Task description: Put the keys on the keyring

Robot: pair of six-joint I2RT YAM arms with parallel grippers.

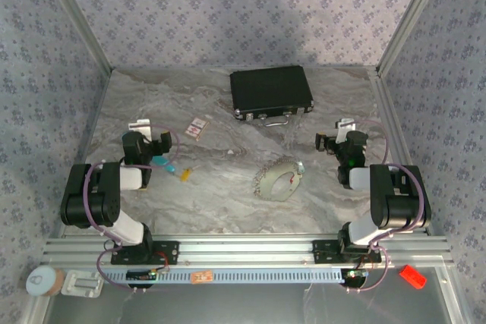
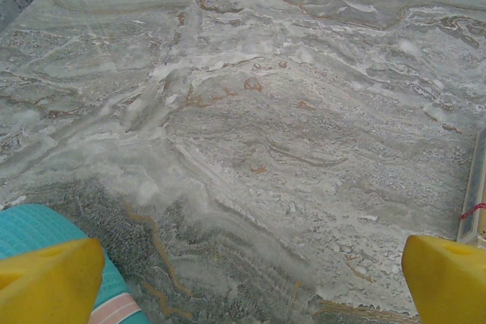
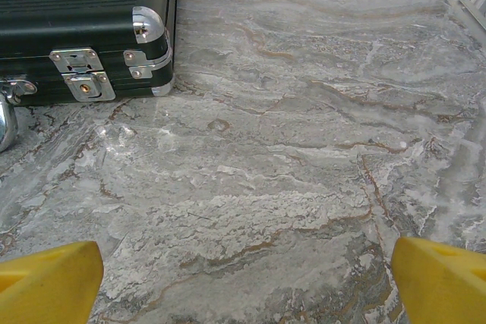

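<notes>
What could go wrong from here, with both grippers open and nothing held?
The yellow-headed key is tiny and lies right beside the teal stick, so the left gripper may well pinch the stick instead. The keyring is small and lies flat on the table, so a pinch could slip off it.

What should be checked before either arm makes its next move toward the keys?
1. Left gripper open, nothing held: ok.
2. Right gripper open, nothing held: ok.
3. Yellow key lying free, within sight: ok.
4. Keyring lying free, apart from the key: ok.
5. Where the keyring's wire loop opens: cannot tell, too small.
6. Teal stick apart from the key: cannot tell, they lie end to end.
</notes>
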